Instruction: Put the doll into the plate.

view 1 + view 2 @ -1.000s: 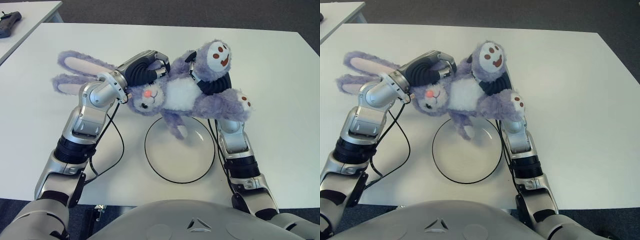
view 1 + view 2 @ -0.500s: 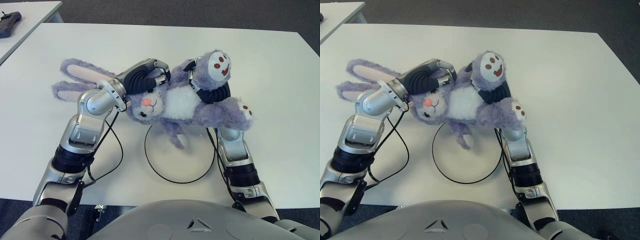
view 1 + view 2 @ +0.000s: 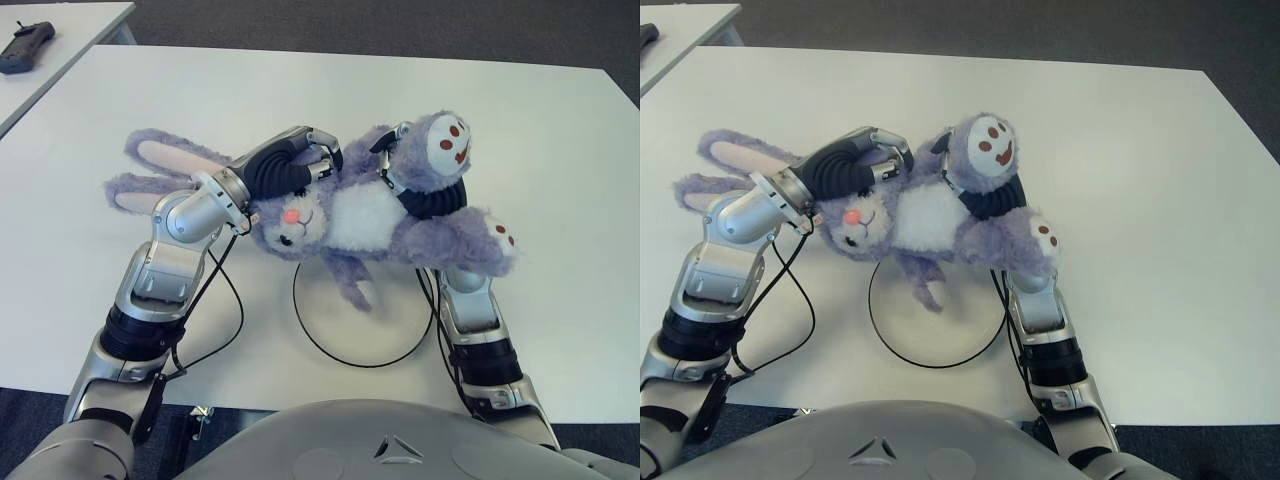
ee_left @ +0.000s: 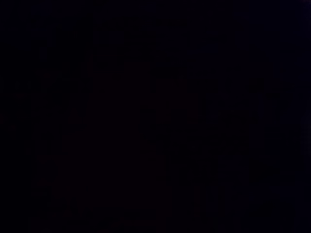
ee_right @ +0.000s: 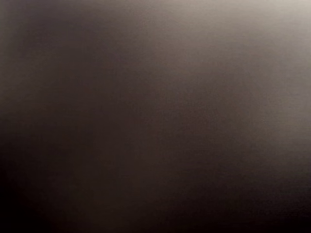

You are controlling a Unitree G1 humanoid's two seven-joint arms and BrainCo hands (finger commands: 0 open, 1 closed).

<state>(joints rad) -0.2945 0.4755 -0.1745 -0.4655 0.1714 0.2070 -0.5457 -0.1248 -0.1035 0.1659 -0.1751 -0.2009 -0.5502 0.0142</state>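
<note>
With my left hand (image 3: 290, 165) clamped on the head of the fluffy purple plush rabbit doll (image 3: 350, 210) and my right hand (image 3: 430, 195) gripping its legs at 3 o'clock, I should lower both evenly toward 6 o'clock so it settles inside the empty white black-rimmed plate (image 3: 390, 320).

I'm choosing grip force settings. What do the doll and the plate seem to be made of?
Doll: soft plush, judging by its fuzzy purple pile and white belly; both hands grip it. Plate: smooth, white with a thin dark rim, probably ceramic or plastic; the look leaves that open.
</note>
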